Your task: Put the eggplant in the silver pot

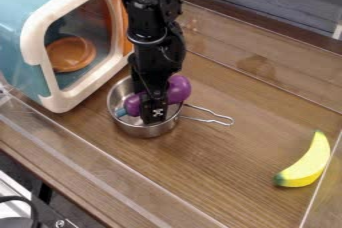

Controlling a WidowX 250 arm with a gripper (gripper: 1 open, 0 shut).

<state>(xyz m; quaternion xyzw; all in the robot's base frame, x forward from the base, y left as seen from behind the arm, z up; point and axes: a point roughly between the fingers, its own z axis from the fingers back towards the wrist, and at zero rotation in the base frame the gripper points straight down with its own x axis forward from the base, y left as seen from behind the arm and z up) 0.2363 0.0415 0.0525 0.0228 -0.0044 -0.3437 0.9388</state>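
Nearest, at the lower left, a thin dark cable (19,199) curves beside the counter (201,177), whose brown surface carries a wood-like grain. To the right lies a smooth yellow banana (306,161), crescent-shaped, with a green tip. Left of it and farther back stands the silver pot (128,129), round, shiny and metallic; its thin wire loop handle (214,118) points right. The eggplant (179,88), glossy and purple, is at the pot, partly hidden by the black, angular tool (154,109): its teal cap end shows within the pot at the left, its rounded end at the far right rim. Whether the tool is spread or pinching the eggplant cannot be told. Behind, at the left, a teal, box-shaped housing (30,47) with a rounded white frame contains a smooth orange bowl (70,54). Grey-blue panelling (267,2) forms the background.
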